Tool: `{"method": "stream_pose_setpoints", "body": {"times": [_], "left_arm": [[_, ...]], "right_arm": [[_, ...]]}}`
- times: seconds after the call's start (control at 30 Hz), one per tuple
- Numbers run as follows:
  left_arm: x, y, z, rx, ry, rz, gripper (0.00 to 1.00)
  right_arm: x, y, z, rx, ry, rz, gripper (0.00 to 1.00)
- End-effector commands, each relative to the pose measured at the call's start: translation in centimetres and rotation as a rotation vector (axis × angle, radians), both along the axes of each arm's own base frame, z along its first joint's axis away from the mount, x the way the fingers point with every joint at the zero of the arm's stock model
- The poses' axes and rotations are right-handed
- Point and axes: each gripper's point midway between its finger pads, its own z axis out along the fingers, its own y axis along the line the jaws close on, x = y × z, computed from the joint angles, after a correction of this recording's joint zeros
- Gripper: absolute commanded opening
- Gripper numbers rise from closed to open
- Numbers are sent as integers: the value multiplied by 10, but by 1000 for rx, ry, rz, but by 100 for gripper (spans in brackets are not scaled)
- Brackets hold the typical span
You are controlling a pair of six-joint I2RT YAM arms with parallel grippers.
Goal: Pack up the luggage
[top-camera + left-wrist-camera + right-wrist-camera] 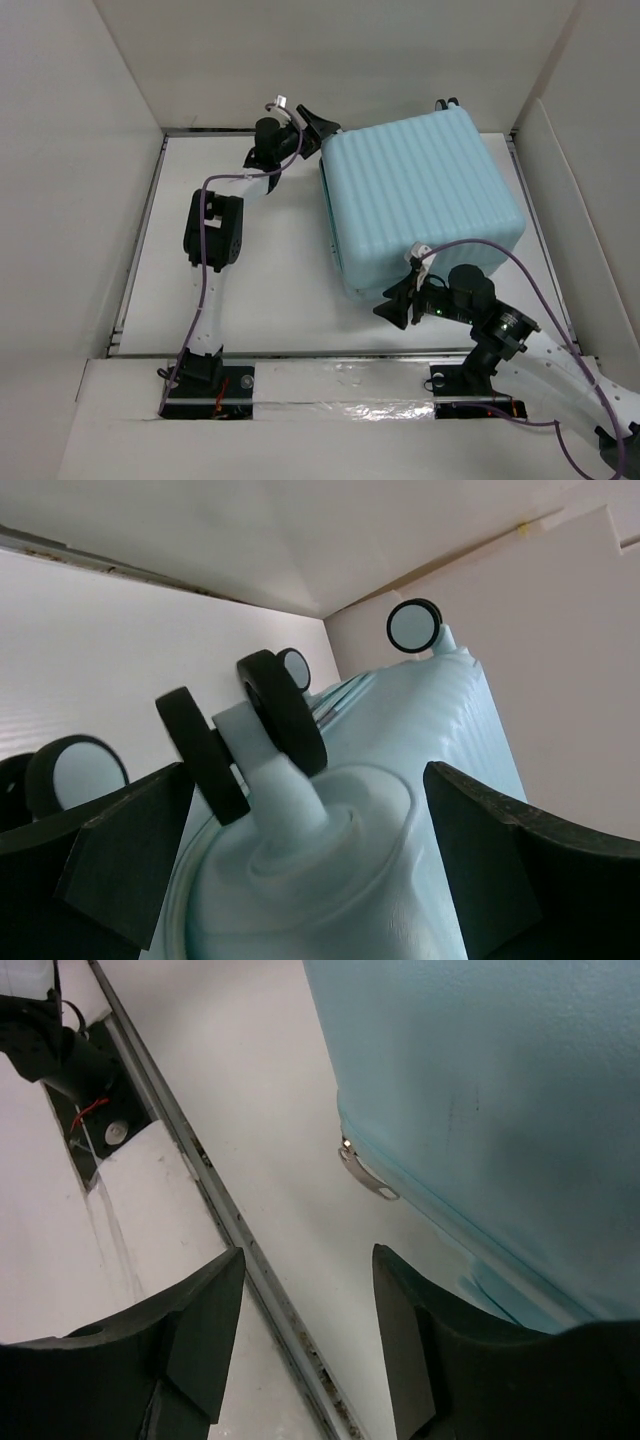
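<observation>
Looking first at the luggage (pixel 420 205): lies closed and flat on the white table (pixel 270 290), right of centre and toward the far wall, ribbed pale aqua shell facing up, wheels at the far end. Shut all round as far as visible; no lining on show.

Judging by the build, handles as a stiff, smooth hard shell: likely light for its bulk, slippery on the broad faces, and far too wide to span with either pair of jaws. Calls for a hold on something small and standing proud of the shell, such as a wheel stem, the seam lip, or the metal zip pull (pixel 365 1175) showing at the near-left edge in the right wrist view. Probably rolls readily once stood on the wheels, so worth bracing.

Moving outward to the left gripper (pixel 318 125): sits at the far-left corner of the case, fingers spread wide, released, straddling the moulded stem of a black-and-white spinner wheel (pixel 285 710) without clamping it. Contact between the pads (pixel 130 850) and the shell: cannot tell.

Then the right gripper (pixel 392 305): hovers just beside the near-left corner, jaws apart, only bare table between them, grasping nothing.

Beyond that, a metal strip (pixel 200 1175) along the near table edge and plain white walls on all sides.
</observation>
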Motion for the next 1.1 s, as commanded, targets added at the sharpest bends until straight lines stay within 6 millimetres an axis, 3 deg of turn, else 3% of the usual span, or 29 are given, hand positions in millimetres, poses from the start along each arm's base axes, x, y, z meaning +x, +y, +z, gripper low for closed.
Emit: {"method": "stream_pose_setpoints", "body": {"times": [0.0,0.07,0.1,0.17,0.3,0.37,0.47,0.5,0.53,0.6,0.63,0.67,0.73,0.77,0.8,0.83,0.87,0.9,0.93,0.97,1.0,1.03,1.07], "left_arm": [[10,-21,28,-34,-44,-21,99],[18,-23,25,-45,-27,-19,99],[23,-25,9,-44,5,-20,99],[26,-33,12,-70,8,-23,99],[37,-40,-13,-88,50,4,99],[41,-41,-10,-123,42,6,97],[46,-42,7,-209,-12,10,86],[49,-42,4,-218,-18,12,82],[50,-43,14,-235,-40,11,63],[46,-41,31,-284,-114,0,40],[45,-40,33,-304,-113,1,21],[45,-39,39,-310,-129,5,11],[44,-31,51,-319,-156,15,0],[44,-20,63,-333,-203,30,0],[41,-5,88,-348,-252,45,0],[38,3,82,-343,-240,57,0],[35,13,91,-347,-263,72,0],[24,33,129,-366,-347,90,0],[20,44,116,-352,-318,112,0],[14,54,126,-351,-345,131,0],[-2,67,157,-351,-420,146,0],[-6,81,144,-326,-399,176,0],[-14,83,149,-314,-415,176,0]], "right_arm": [[1,6,30,81,-74,10,62],[-1,5,33,91,-74,7,66],[-1,4,33,92,-73,1,67],[0,1,35,92,-74,-14,70],[1,-1,38,94,-78,-30,74],[1,-1,41,94,-80,-29,75],[-1,1,41,92,-70,-18,75],[-1,1,40,93,-64,-21,75],[-1,1,41,95,-65,-25,75],[2,-3,42,94,-66,-53,75],[2,-5,45,102,-72,-62,75],[3,-7,47,104,-77,-76,75],[4,-9,51,113,-83,-89,78],[5,-11,52,112,-87,-102,79],[6,-12,51,110,-87,-111,80],[7,-13,49,104,-85,-120,80],[11,-17,46,95,-88,-153,80],[13,-19,45,87,-85,-171,80],[17,-23,43,77,-89,-196,81],[18,-26,42,65,-89,-216,81],[24,-31,43,55,-105,-254,81],[28,-36,43,48,-111,-283,82],[29,-38,43,42,-107,-296,82]]}}
